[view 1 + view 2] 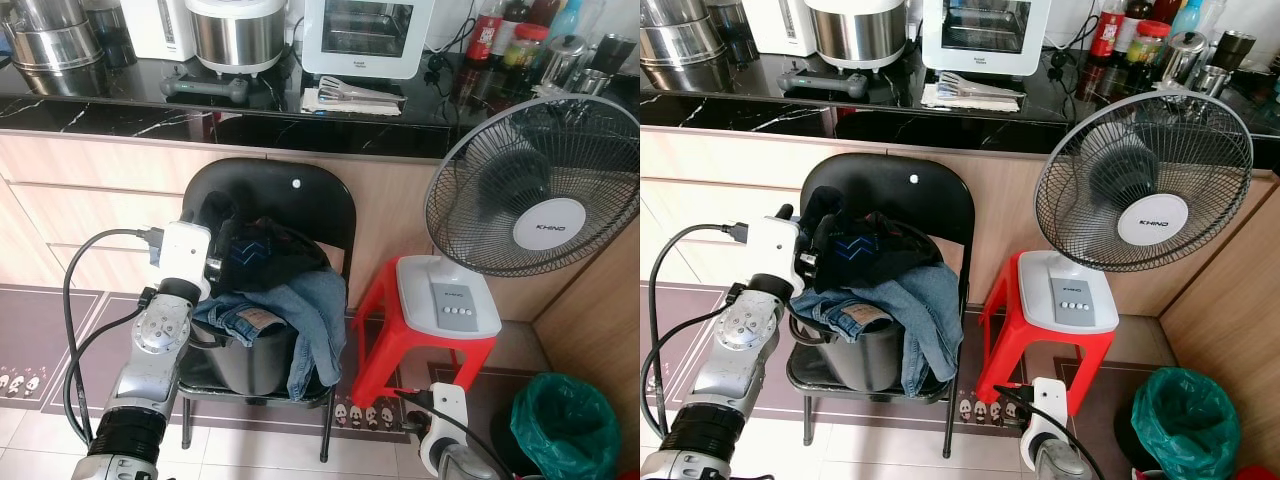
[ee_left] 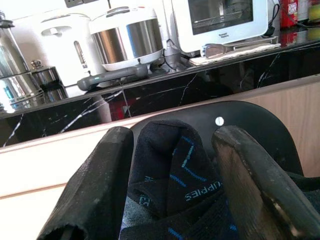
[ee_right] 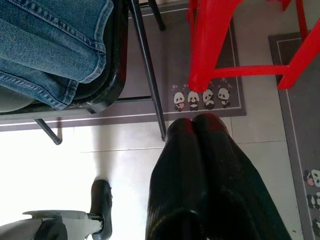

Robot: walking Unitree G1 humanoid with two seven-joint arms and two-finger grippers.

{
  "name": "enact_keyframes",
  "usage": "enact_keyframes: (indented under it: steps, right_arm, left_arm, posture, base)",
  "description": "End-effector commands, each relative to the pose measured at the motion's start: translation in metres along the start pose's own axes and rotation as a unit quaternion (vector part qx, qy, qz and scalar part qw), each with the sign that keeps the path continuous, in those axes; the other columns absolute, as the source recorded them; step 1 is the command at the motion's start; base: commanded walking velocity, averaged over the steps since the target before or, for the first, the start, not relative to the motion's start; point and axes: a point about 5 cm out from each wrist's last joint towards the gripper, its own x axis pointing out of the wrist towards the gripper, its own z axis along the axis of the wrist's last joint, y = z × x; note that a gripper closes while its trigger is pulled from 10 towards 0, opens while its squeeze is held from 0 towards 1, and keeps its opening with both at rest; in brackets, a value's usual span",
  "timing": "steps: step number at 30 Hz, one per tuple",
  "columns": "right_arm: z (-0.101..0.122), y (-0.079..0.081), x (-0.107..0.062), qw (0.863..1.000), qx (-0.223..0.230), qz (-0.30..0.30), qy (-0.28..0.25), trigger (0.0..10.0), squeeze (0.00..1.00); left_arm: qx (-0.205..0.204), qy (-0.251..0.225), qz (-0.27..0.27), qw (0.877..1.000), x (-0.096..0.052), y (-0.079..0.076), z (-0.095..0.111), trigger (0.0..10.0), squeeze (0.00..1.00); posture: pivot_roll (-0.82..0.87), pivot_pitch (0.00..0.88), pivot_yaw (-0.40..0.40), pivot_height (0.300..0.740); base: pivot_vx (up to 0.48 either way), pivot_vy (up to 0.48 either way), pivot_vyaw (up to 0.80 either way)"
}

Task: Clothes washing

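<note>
kitchen, black counter behind. your left gripper is open around the dark garment atop a bucket of clothes on the chair; jeans hang over its rim. fan on red stool. right gripper closed, hanging low.

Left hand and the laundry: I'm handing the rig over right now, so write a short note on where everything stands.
Left hand: raised over the chair, fingers on either side of the dark garment on top of the pile, not gripping it yet.
Right hand: shut, holding nothing, hanging low by the red stool.
Laundry: dark garment and jeans heaped in the black bucket on the black folding chair.
Done: left hand at the top garment.
Left: grasp it, lift it out, take the clothes for washing.
</note>
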Motion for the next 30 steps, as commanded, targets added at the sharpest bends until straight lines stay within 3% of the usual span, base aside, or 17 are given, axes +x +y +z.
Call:
enact_keyframes:
  steps: [1,2,5,6,14,18,23,24,25,28,30]
  right_arm:
    - [0.002,-0.002,0.000,1.000,-0.003,-0.003,-0.002,10.0,0.00]
    - [0.002,-0.002,0.000,1.000,-0.004,-0.003,-0.001,10.0,0.00]
    - [0.002,-0.002,0.000,1.000,-0.004,-0.003,-0.001,10.0,0.00]
    - [0.002,-0.002,0.000,1.000,-0.005,-0.002,0.000,10.0,0.00]
    - [0.001,-0.002,0.000,1.000,-0.010,0.001,0.003,10.0,0.00]
    - [0.001,-0.002,0.000,1.000,-0.012,0.001,0.003,10.0,0.00]
    - [0.001,-0.003,0.000,1.000,-0.017,0.003,0.003,10.0,0.00]
    - [0.001,-0.003,0.000,1.000,-0.018,0.003,0.003,10.0,0.00]
    - [0.001,-0.003,0.000,1.000,-0.018,0.003,0.003,10.0,0.00]
    - [0.002,-0.004,0.000,1.000,-0.020,0.003,0.004,10.0,0.00]
    - [0.002,-0.004,0.000,1.000,-0.020,0.003,0.004,10.0,0.00]
  left_arm:
    - [-0.008,-0.003,0.000,1.000,0.002,-0.001,0.004,10.0,0.00]
    - [-0.009,-0.003,0.001,1.000,0.002,-0.001,0.004,10.0,0.40]
    - [-0.009,-0.003,0.001,1.000,0.002,-0.001,0.004,10.0,0.40]
    - [-0.010,0.001,0.008,1.000,0.002,-0.001,0.003,10.0,1.00]
    - [-0.047,0.028,0.041,0.998,0.000,0.009,-0.005,10.0,1.00]
    - [-0.048,0.038,0.048,0.997,-0.004,0.011,-0.010,10.0,1.00]
    - [-0.065,0.051,-0.015,0.996,-0.013,-0.003,-0.014,10.0,1.00]
    - [-0.063,0.055,-0.015,0.996,-0.015,-0.003,-0.015,10.0,0.00]
    - [-0.065,0.058,-0.012,0.996,-0.016,-0.003,-0.016,10.0,0.00]
    - [-0.135,0.097,0.036,0.985,-0.018,0.003,-0.026,10.0,0.00]
    - [-0.150,0.106,0.044,0.982,-0.019,0.003,-0.029,10.0,0.00]
  posture:
    - [0.24,0.000,-0.102,0.740]
    - [0.24,0.000,-0.102,0.740]
    - [0.24,0.000,-0.102,0.740]
    - [0.25,0.000,-0.102,0.740]
    - [0.25,0.000,-0.105,0.740]
    - [0.25,0.000,-0.108,0.740]
    - [0.25,0.000,-0.113,0.740]
    - [0.25,0.000,-0.115,0.740]
    - [0.25,0.000,-0.115,0.740]
    - [0.25,0.000,-0.119,0.740]
    - [0.25,0.000,-0.120,0.740]
  base:
    - [0.000,0.000,0.00]
    - [0.000,0.000,0.00]
    - [0.000,0.000,0.00]
    - [0.000,0.000,0.00]
    - [0.000,0.000,0.00]
    - [0.000,0.000,0.00]
    - [0.000,0.000,0.00]
    - [0.000,0.000,0.00]
    - [0.000,0.000,0.00]
    - [0.000,0.000,0.00]
    - [0.000,0.000,0.00]
